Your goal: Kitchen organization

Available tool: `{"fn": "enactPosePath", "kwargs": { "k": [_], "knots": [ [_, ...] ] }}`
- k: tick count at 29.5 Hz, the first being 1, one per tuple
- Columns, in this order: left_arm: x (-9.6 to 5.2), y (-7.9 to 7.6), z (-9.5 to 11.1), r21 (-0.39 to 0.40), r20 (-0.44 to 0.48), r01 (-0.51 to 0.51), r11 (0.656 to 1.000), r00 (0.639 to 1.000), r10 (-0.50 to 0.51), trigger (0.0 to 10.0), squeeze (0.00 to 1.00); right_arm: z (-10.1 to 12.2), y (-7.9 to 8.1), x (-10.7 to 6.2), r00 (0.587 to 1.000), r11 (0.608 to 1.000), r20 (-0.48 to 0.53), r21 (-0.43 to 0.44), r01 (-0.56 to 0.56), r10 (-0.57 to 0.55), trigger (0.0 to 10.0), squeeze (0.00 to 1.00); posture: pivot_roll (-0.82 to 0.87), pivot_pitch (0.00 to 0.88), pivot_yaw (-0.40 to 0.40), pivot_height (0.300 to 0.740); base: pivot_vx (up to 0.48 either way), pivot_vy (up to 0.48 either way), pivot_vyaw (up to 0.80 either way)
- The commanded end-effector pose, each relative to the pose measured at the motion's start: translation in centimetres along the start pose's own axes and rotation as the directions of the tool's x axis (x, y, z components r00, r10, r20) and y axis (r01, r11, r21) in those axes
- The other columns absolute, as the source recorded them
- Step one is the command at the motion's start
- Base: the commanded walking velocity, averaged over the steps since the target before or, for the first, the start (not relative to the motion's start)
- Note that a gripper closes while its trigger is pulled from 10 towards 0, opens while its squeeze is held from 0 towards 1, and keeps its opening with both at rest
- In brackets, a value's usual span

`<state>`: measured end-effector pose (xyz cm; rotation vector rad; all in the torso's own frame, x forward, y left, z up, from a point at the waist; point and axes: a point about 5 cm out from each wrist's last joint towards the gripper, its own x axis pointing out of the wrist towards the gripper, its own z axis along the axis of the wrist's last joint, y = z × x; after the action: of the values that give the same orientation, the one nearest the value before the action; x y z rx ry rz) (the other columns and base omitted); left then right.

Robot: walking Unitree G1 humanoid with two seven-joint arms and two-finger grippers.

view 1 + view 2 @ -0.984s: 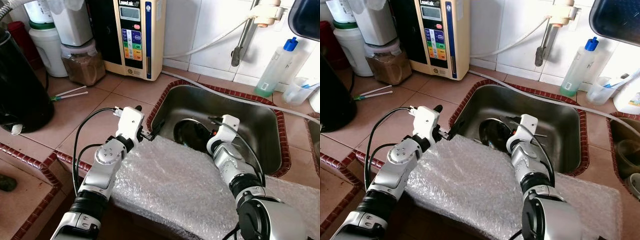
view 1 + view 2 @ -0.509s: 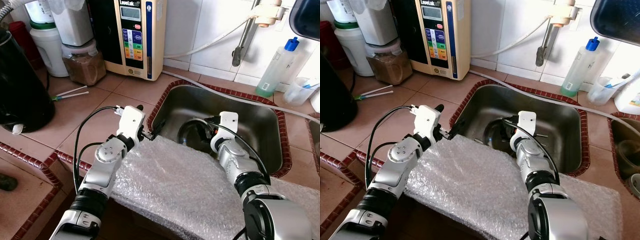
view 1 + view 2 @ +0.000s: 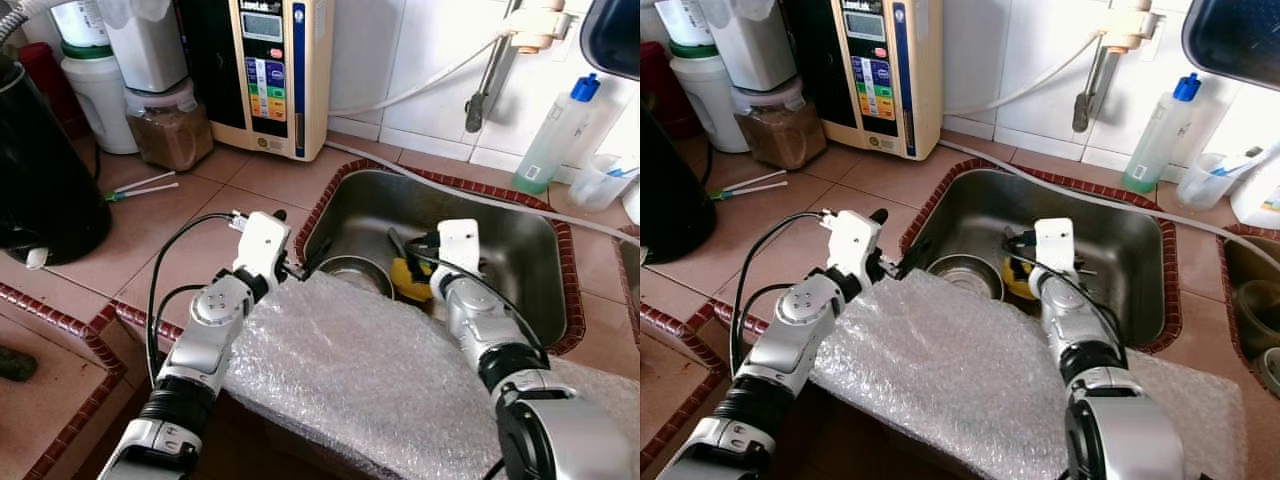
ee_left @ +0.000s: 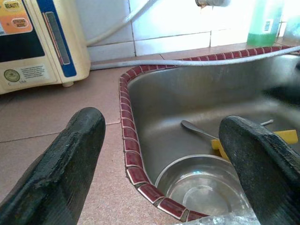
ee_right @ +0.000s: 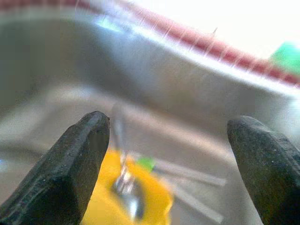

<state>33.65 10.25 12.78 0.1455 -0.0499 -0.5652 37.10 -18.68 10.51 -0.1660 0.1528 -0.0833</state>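
From the head views, the right gripper reaches down into the stainless steel sink, just above a yellow sponge with a metal spoon lying across it, and a round steel bowl sits close beside; the risk, as I judge it, is that a descent at this angle pinches sponge and spoon together or knocks the bowl, and the crinkled bubble wrap sheet under both forearms could drag or slip over the sink edge. The left gripper rests at the tiled table's red brick rim. In the left wrist view its fingers stand wide apart, empty, the bowl between them and beyond. In the blurred right wrist view the fingers are likewise spread, the sponge lying below, nearer one finger than centred.
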Motion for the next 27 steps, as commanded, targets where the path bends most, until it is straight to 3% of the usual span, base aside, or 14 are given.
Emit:
{"fn": "enactPosePath", "kwargs": {
  "k": [1,3,6,9,12,17,22,27],
  "knots": [
    [0.3,0.1,0.6,0.025,0.012,0.004,1.0,1.0,-0.004,10.0,0.0,1.1,-0.4,0.0,0.996,0.999,0.089,0.039,0.012,-0.016,10.0,0.0,0.12,0.0,0.02,0.74,0.0,0.0,0.0],
    [0.1,0.2,0.6,0.028,0.018,-0.018,0.999,1.0,0.018,10.0,0.0,2.0,-0.4,-0.1,0.986,0.998,0.167,0.063,0.004,-0.015,10.0,0.0,0.12,0.0,0.02,0.74,0.0,0.0,0.0],
    [0.1,0.3,0.6,0.029,0.022,-0.03,0.999,0.999,0.029,10.0,0.0,2.3,-0.4,-0.2,0.981,0.997,0.196,0.072,0.002,-0.016,10.0,0.0,0.12,0.0,0.02,0.74,0.0,0.0,0.0],
    [-0.2,1.5,1.8,0.03,0.098,-0.161,0.987,0.983,0.157,10.0,0.0,3.6,-0.2,-0.7,0.947,0.998,0.32,0.058,0.0,-0.019,10.0,0.0,0.12,0.0,0.019,0.74,0.0,0.0,0.0],
    [-0.6,2.3,2.8,0.023,0.149,-0.249,0.968,0.958,0.243,10.0,0.0,4.3,-0.4,-1.1,0.925,0.999,0.377,0.042,0.025,-0.039,10.0,0.0,0.12,0.0,0.019,0.74,0.0,0.0,0.0],
    [-1.2,2.9,3.5,-0.002,0.193,-0.323,0.946,0.928,0.318,10.0,0.0,5.2,-0.7,-1.7,0.896,0.999,0.441,0.031,0.044,-0.054,10.0,0.0,0.11,0.0,0.022,0.74,0.0,0.0,0.0],
    [-2.2,3.2,3.3,0.041,0.206,-0.41,0.911,0.896,0.394,10.0,0.0,6.0,-1.9,-3.0,0.855,0.993,0.51,-0.013,0.117,-0.093,10.0,0.0,0.09,0.0,0.025,0.74,0.0,0.0,0.0],
    [-3.1,3.4,2.6,0.052,0.189,-0.451,0.891,0.88,0.435,10.0,0.0,5.4,-2.9,-4.3,0.855,0.986,0.503,-0.035,0.163,-0.124,10.0,0.0,0.06,0.0,0.029,0.74,0.0,0.0,0.0]
  ]
}}
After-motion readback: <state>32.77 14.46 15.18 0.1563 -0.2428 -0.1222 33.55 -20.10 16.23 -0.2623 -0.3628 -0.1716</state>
